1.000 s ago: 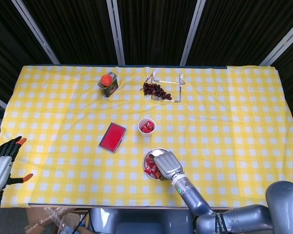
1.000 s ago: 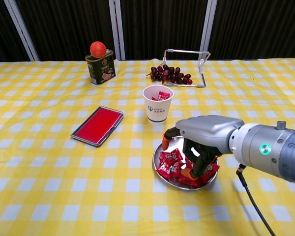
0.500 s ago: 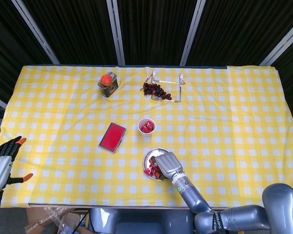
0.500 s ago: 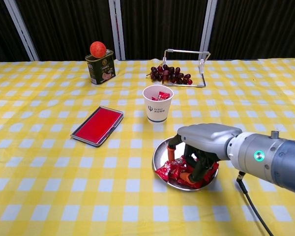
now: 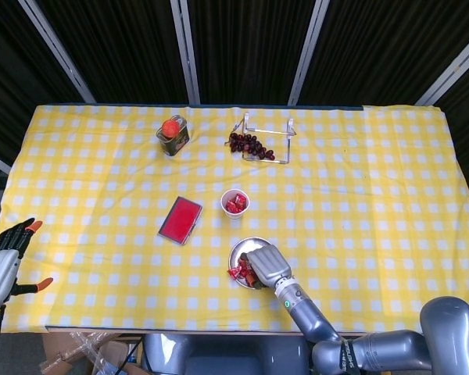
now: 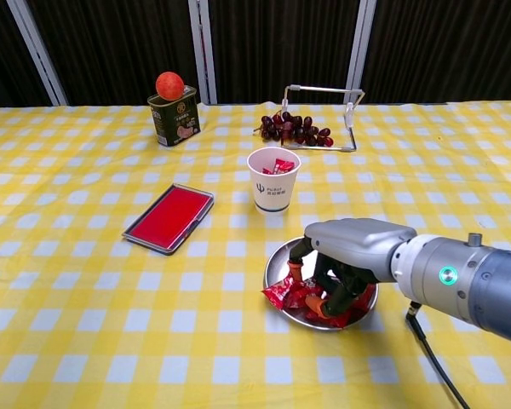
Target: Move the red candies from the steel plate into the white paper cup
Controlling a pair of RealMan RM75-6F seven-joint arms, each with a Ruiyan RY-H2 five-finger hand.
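Head view, near table edge: the right hand [image 5: 266, 266] lies palm-down over the round steel plate [image 5: 240, 248], covering most of it.
Head view, candies: a few red wrapped candies [image 5: 236, 272] show at the plate's left rim, beside the hand.
Head view, cup: the white paper cup [image 5: 234, 202] stands just beyond the plate, apart from it, with red candies inside.
Head view, left side: the left hand [image 5: 6, 258] hangs off the table's left corner, fingers spread, holding nothing.
Head view, other things: a flat red rectangular case [image 5: 180, 220] lies left of the cup; a green tin with an orange-red fruit on top [image 5: 173, 134] and dark grapes in a wire stand [image 5: 251, 146] sit far back.
Chest view, right hand: its fingers [image 6: 336, 290] curl down into the candy pile on the plate [image 6: 279, 260]; whether they grip a candy I cannot tell.
Chest view, candies: one candy [image 6: 277, 295] juts over the plate's near-left rim.
Chest view, cup: it [image 6: 272, 181] stands upright behind the plate.
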